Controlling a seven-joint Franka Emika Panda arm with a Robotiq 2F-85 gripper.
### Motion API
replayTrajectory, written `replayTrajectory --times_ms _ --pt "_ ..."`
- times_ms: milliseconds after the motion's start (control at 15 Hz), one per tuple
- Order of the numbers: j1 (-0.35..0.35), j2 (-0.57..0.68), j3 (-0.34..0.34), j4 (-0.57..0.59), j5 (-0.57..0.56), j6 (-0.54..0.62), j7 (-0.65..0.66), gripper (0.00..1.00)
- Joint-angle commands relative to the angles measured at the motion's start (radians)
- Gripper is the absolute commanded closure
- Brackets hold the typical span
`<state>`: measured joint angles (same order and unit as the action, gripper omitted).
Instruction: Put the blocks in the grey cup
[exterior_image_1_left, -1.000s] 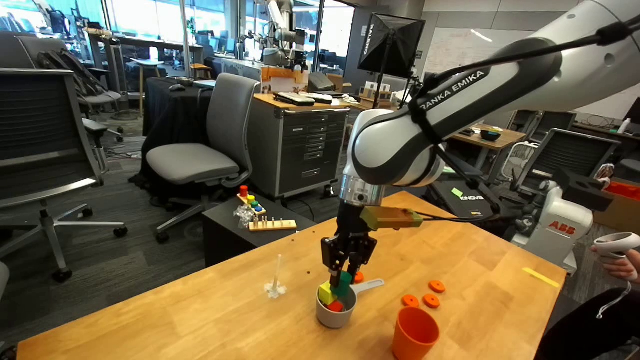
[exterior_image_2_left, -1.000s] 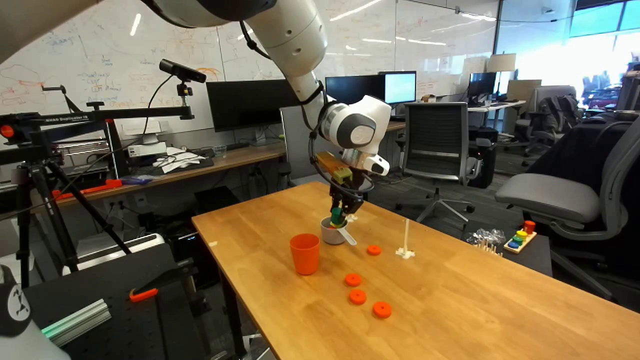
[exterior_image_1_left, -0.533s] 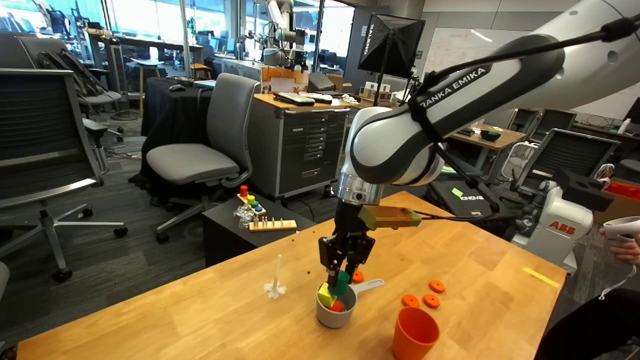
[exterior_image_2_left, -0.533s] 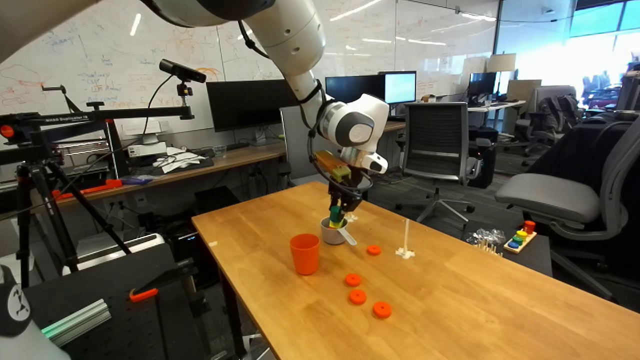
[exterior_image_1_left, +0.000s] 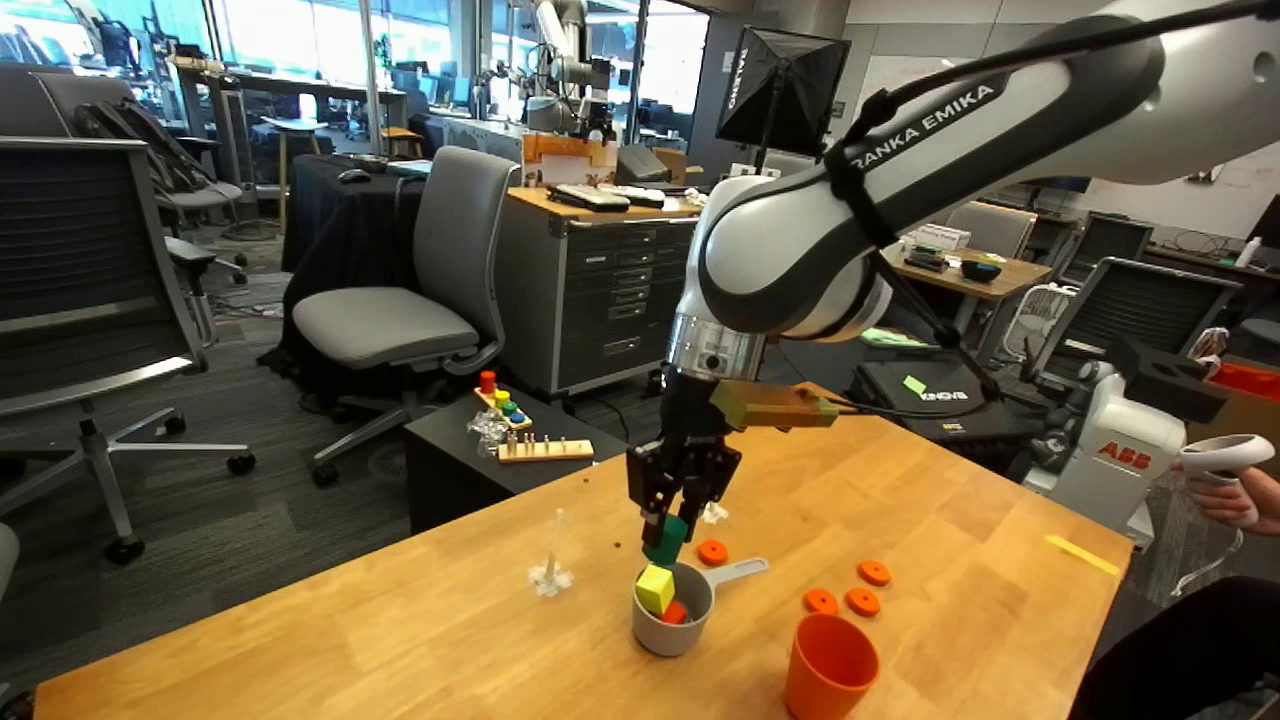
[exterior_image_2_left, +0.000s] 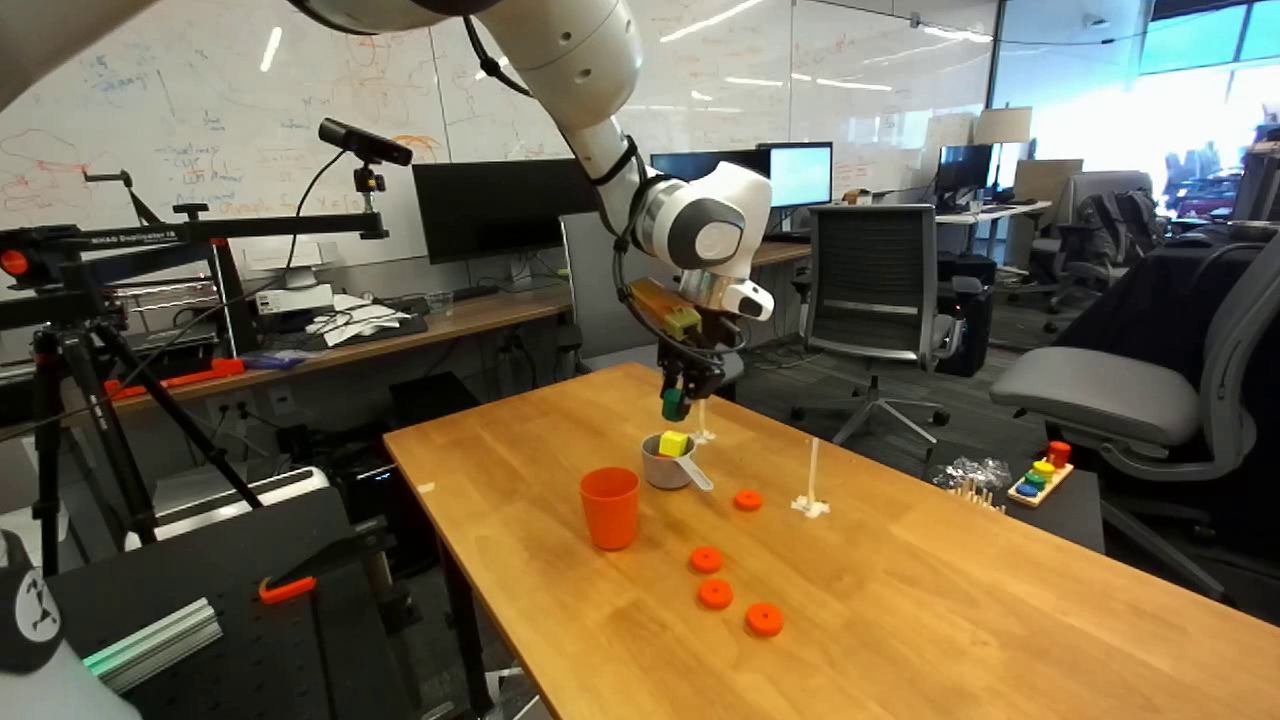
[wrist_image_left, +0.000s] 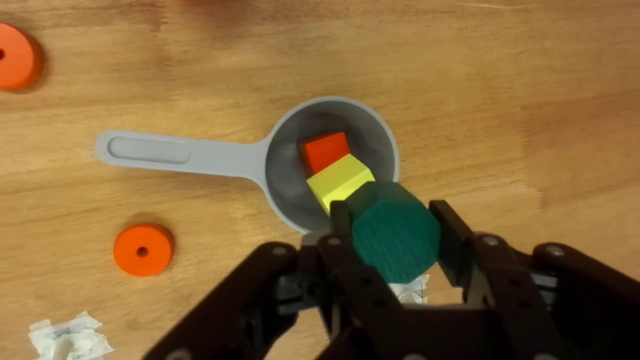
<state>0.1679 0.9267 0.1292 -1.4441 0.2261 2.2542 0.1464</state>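
Observation:
My gripper (wrist_image_left: 391, 220) is shut on the green block (wrist_image_left: 395, 245), with a finger on each side of it. In both exterior views the green block (exterior_image_1_left: 664, 540) (exterior_image_2_left: 674, 404) hangs above the grey cup (exterior_image_1_left: 664, 636) (exterior_image_2_left: 664, 474), apart from it. In the wrist view the grey cup (wrist_image_left: 282, 197) stands upright with its handle to the left. The yellow block (wrist_image_left: 341, 179) sits tilted in it against the orange-red block (wrist_image_left: 326, 151), and tops the rim in an exterior view (exterior_image_2_left: 673, 443). The green block hides part of the cup's rim and the yellow block's corner.
The taller orange cup (exterior_image_1_left: 830, 668) (exterior_image_2_left: 610, 510) stands near the grey cup. Several flat orange discs (exterior_image_1_left: 862, 601) (wrist_image_left: 143, 249) lie on the table. A thin upright peg (exterior_image_2_left: 812, 475) is taped down, and another taped peg (exterior_image_2_left: 701, 425) stands behind the grey cup.
My gripper has risen out of the grey cup with the green block in it. The yellow block has shifted a little and shows more fully in the cup.

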Motion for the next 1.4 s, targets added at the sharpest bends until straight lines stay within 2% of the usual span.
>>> replayTrajectory --times_ms 0,1333 --pt "0.006 -0.005 -0.012 0.022 -0.017 -0.024 0.030 0.81" --pt "0.038 0.093 -0.018 0.118 -0.046 -0.030 0.040 0.81"
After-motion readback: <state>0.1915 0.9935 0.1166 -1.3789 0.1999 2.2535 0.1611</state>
